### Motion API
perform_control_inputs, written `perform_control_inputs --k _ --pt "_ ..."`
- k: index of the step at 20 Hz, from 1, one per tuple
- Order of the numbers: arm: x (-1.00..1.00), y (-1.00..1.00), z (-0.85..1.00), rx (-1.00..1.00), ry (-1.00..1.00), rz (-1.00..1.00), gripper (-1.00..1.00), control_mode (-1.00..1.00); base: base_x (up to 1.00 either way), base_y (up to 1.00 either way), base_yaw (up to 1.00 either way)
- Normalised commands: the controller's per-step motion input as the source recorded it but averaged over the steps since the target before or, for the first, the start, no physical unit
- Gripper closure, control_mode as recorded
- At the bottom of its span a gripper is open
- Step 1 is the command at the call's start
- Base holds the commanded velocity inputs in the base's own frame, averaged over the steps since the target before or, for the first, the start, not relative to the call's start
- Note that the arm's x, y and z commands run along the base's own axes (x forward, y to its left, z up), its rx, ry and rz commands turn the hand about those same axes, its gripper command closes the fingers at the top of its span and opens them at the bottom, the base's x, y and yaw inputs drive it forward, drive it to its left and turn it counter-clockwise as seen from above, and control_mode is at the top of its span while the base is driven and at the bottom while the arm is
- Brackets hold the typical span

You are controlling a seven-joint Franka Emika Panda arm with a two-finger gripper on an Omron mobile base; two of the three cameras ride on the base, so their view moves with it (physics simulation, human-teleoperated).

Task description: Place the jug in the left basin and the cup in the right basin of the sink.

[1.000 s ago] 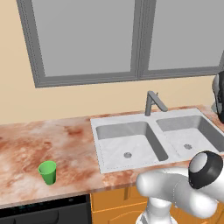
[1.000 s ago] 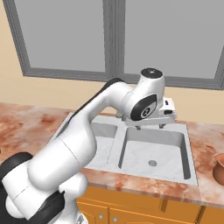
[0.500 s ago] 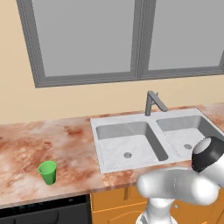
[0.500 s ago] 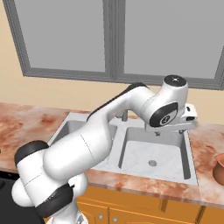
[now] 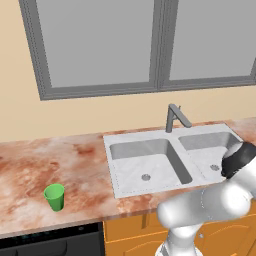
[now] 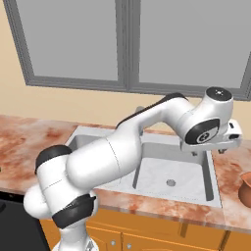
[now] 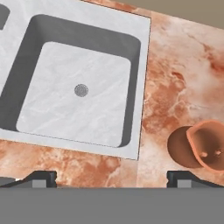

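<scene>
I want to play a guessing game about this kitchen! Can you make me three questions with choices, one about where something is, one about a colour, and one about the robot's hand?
1. Where is the jug?
A. on the counter beside the sink
B. inside a basin
C. on the windowsill

2. What colour is the cup?
A. red
B. green
C. blue

3. How is the gripper?
A. open, holding nothing
B. shut on the cup
C. shut on the jug

Answers: 1 A, the jug stands on the marble outside the sink's rim. 2 B, it is bright green. 3 A, its fingertips stand far apart with nothing between.
</scene>
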Motion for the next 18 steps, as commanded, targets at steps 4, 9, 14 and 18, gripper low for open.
perform_control_inputs --k 4,9,14,18 --pt "0.00 -0.37 -0.14 0.00 0.00 0.00 -1.00 -1.00 0.00 0.00 0.00" --pt "0.00 -0.38 -0.23 0.00 0.00 0.00 -1.00 -1.00 0.00 0.00 0.00" --pt "0.00 -0.37 -0.27 0.00 0.00 0.00 -1.00 -1.00 0.00 0.00 0.00" --pt "0.00 -0.36 -0.23 0.00 0.00 0.00 -1.00 -1.00 0.00 0.00 0.00"
